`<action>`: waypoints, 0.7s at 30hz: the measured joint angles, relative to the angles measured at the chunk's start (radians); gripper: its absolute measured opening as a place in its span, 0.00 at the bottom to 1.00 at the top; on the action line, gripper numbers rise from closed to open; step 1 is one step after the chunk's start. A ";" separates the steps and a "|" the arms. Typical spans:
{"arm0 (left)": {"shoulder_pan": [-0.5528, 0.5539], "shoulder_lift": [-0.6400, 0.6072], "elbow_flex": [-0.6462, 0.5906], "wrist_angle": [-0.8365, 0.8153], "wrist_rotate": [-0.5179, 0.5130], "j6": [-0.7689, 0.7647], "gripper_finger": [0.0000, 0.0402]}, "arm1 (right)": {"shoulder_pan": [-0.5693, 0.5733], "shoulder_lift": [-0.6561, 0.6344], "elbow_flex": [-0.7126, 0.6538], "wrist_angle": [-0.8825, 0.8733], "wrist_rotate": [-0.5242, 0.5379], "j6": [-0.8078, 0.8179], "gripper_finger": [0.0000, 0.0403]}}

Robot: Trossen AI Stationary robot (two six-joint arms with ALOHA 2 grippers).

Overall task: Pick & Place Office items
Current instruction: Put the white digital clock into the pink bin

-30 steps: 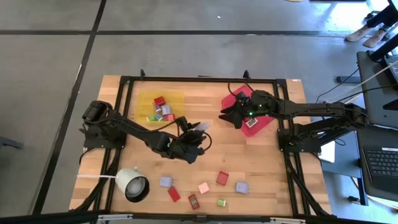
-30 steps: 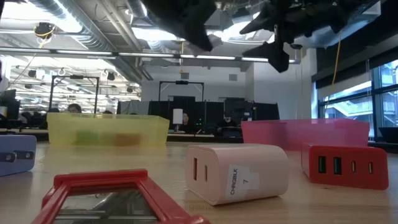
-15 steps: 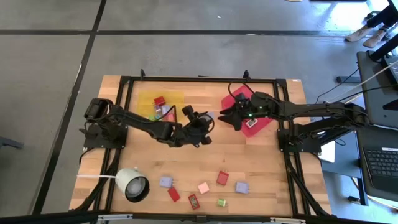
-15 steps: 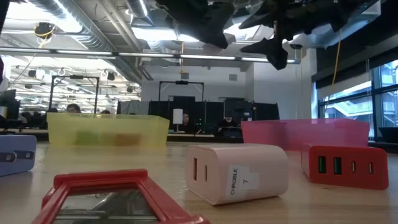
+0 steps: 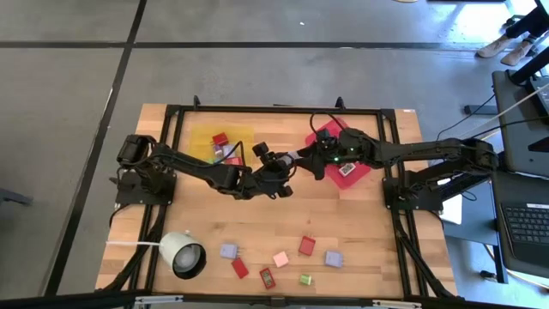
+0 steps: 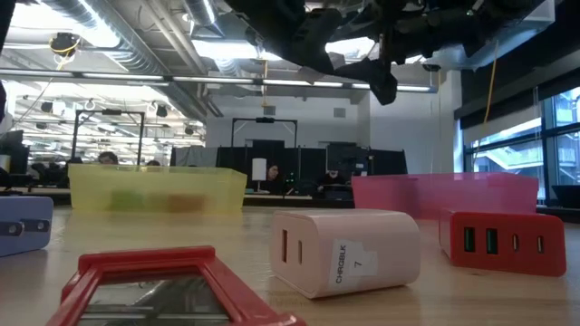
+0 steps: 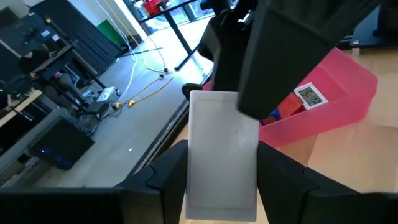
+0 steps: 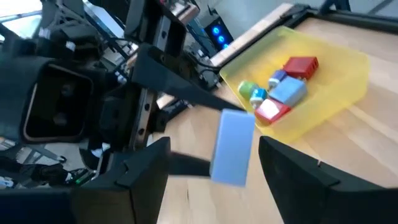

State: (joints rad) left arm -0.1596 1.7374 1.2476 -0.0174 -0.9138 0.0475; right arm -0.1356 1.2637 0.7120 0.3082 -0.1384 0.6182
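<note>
A pale lilac-blue block, one of the office items, hangs over the table's middle in my left gripper, which is shut on it. My right gripper is open and faces it from the table's right. Its fingers stand on either side of the block's free end, with a gap showing. More office items lie in the yellow tray and the red tray. Several lie loose near the front edge, such as a red one. My left gripper pinches the block between its two fingers, on two opposite edges at the end nearest the wrist. The fingers come nearly level from the table's left. The block sticks out forward between them, lifted clear of the table.
A white round lamp-like object stands at the front left. A black frame runs round the table's edges. In the low view a pink block, a red block and a red frame lie close to the camera.
My left gripper has carried the block toward the table's far right, up to my right gripper, and has turned a little. My right gripper has come a short way toward the table's left, and its fingers now stand around the block's free end.
</note>
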 joint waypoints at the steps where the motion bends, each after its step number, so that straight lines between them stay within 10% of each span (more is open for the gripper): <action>1: 0.000 0.000 0.000 0.000 0.000 0.000 0.40 | 0.000 0.005 0.000 0.012 0.000 -0.004 0.61; 21: -0.004 0.000 0.000 -0.002 0.011 0.061 0.44 | 0.000 0.034 0.000 0.021 0.016 0.003 0.16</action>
State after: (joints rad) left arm -0.1641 1.7374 1.2480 -0.0190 -0.9025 0.1085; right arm -0.1356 1.2972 0.7124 0.3293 -0.1224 0.6213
